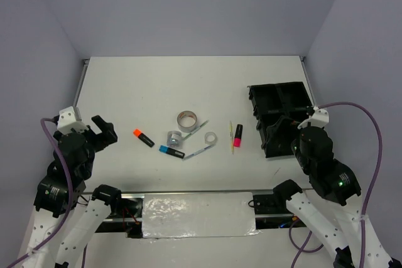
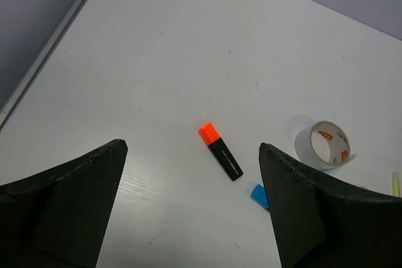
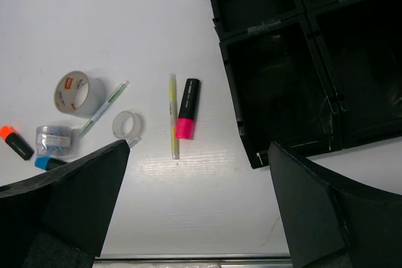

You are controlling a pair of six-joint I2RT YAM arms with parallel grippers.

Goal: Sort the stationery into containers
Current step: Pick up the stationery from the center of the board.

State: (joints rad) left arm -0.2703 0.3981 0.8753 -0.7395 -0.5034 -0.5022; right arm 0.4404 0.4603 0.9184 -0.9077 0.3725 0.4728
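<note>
The stationery lies loose mid-table: an orange-capped highlighter (image 1: 143, 137), a blue-capped one (image 1: 171, 150), a silver cylinder (image 1: 174, 137), a large tape roll (image 1: 186, 119), a small tape roll (image 1: 210, 137), two slim white pens (image 1: 200, 150), a yellowish stick (image 1: 230, 137) and a pink-capped highlighter (image 1: 238, 135). The black organiser tray (image 1: 279, 117) stands at the right, its compartments looking empty (image 3: 233, 101). My left gripper (image 1: 105, 130) is open, left of the orange highlighter (image 2: 221, 152). My right gripper (image 1: 300, 136) is open above the tray's near end, with the pink highlighter (image 3: 186, 108) ahead.
The table's left rail (image 1: 80, 86) runs beside the left arm. A metal strip with a foil-covered patch (image 1: 198, 214) lies along the near edge between the arm bases. Grey walls close the back and sides.
</note>
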